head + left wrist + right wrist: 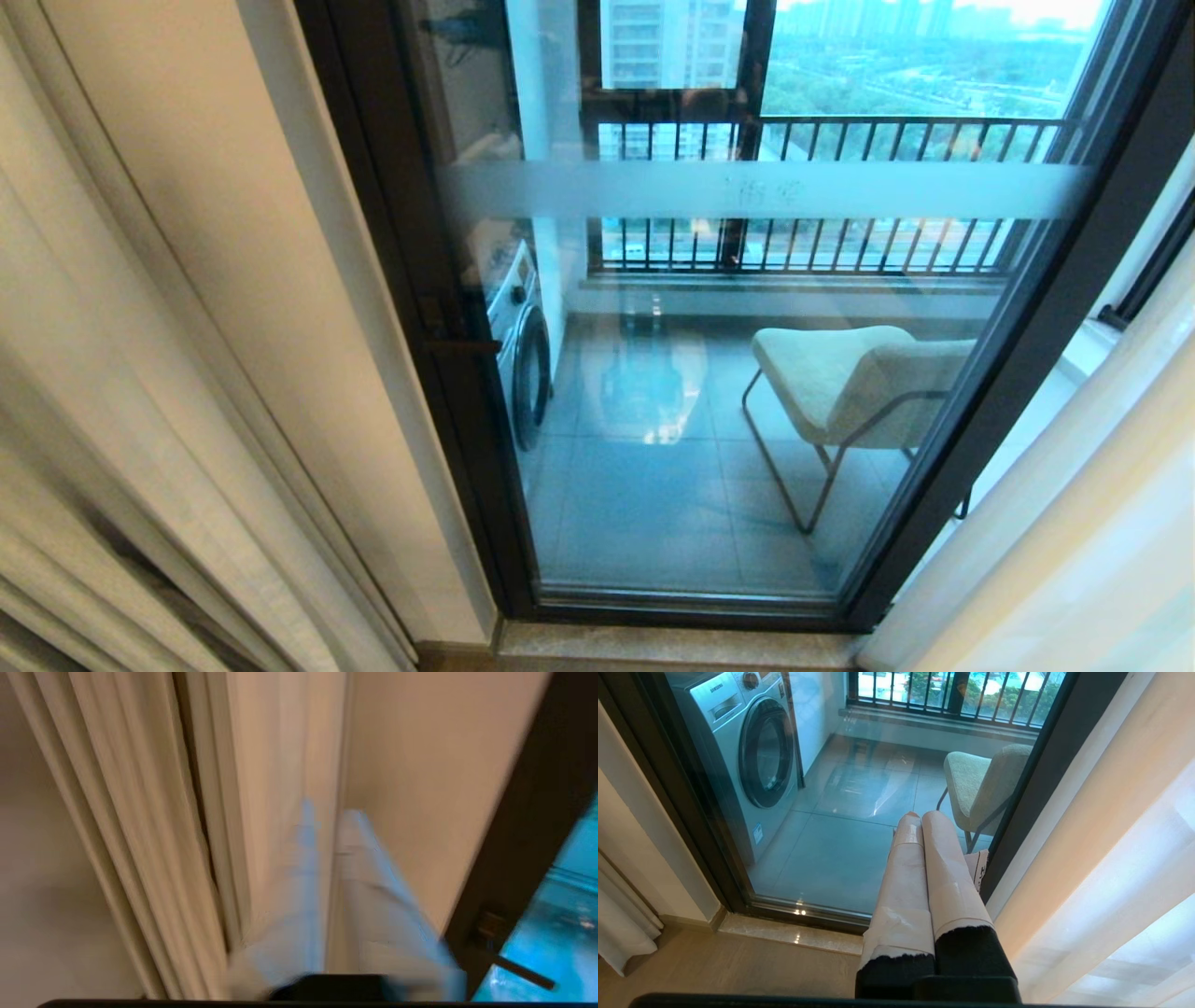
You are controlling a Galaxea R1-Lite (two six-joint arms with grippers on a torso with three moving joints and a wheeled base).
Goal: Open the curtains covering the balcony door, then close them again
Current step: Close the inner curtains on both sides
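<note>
The curtains (140,392) hang bunched at the left, the left gripper (329,826) before them, fingers (306,858) slightly parted, grasping nothing. The balcony door (747,373) stands uncovered. The right gripper (920,821) is clenched empty.

- The head view looks forward and down, close to the dark-framed clear-glass balcony door (709,373).
- The left wrist view faces the pleated cream-beige curtains (140,835) from close by.
- The right wrist view looks down through that door (822,812); it shares the silver front-loading washing machine (752,751) and cream padded chair (980,784) with the head view.
</note>
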